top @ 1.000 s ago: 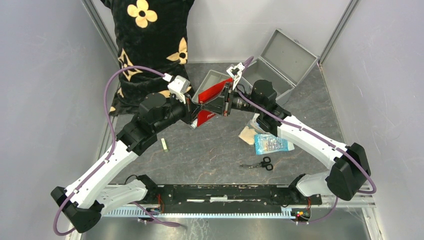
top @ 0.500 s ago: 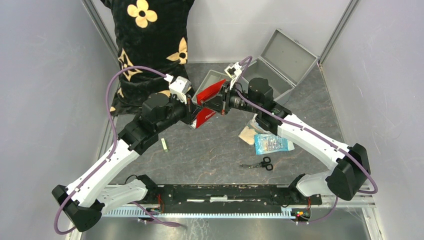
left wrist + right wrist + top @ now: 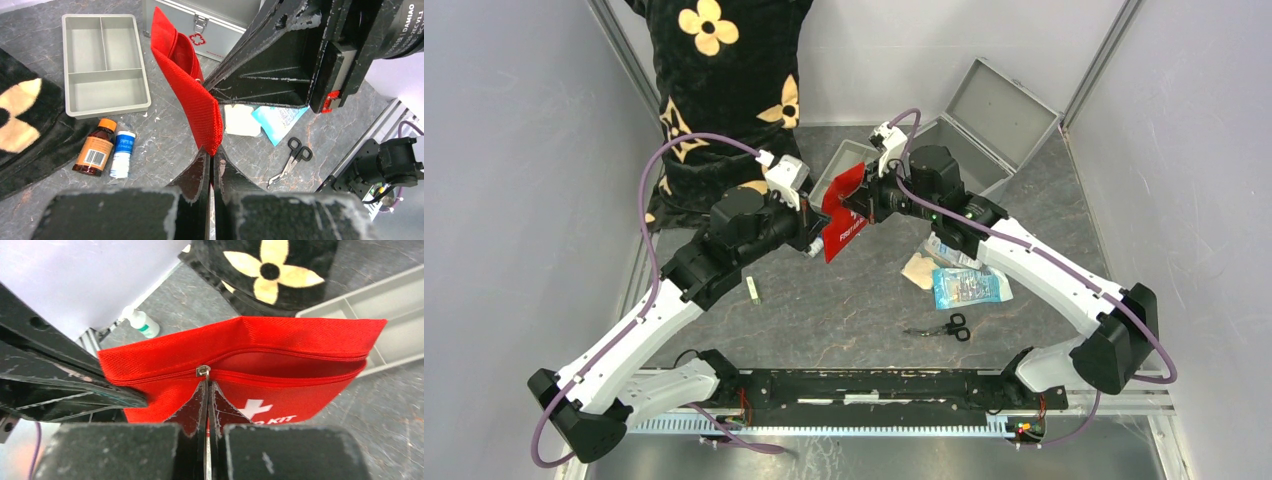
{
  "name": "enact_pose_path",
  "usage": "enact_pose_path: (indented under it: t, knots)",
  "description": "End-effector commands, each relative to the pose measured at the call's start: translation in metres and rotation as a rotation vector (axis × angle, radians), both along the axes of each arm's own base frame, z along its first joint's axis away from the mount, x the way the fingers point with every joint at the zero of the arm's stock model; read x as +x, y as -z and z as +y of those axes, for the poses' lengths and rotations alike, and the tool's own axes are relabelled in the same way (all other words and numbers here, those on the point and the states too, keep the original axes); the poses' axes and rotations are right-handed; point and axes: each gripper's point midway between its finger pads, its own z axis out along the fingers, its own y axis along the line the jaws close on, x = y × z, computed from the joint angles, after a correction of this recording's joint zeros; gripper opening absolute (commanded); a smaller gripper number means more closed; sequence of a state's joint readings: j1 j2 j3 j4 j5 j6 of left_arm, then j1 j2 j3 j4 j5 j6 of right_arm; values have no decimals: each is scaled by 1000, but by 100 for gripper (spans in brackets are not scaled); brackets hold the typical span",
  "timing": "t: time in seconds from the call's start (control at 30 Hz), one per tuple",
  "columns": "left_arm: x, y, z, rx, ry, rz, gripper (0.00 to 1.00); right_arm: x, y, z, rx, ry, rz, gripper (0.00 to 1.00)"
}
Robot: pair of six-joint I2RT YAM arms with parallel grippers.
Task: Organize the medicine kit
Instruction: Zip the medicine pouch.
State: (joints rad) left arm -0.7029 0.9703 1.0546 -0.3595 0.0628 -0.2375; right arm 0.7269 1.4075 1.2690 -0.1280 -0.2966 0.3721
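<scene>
pouch, soft cloth: left tool pinches its corner, right tool its zip pull; medicine kit beyond looks rigid.

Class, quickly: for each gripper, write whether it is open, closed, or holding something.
Left gripper: closed on a corner of the red pouch.
Right gripper: closed on its zipper pull.

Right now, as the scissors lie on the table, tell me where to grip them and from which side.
Come straight down from above: the scissors lie flat on the table, so no side offers a way under them. Pinching across the black handle loops is probably best, since they look like the thickest part, unlike the thin blades.
</scene>
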Motion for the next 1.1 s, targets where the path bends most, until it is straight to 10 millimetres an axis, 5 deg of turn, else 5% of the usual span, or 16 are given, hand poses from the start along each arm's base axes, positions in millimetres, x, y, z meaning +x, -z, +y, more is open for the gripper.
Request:
enact_pose_path:
  t: [0.0, 1.07]
  knots:
    - [-9, -31, -5, -13, 80, -112, 2, 24, 5, -22, -119, 123, -57, 0]
    - [-59, -27, -1, 130, 381, -251, 2, 64, 44, -106, -382, 318, -93, 0]
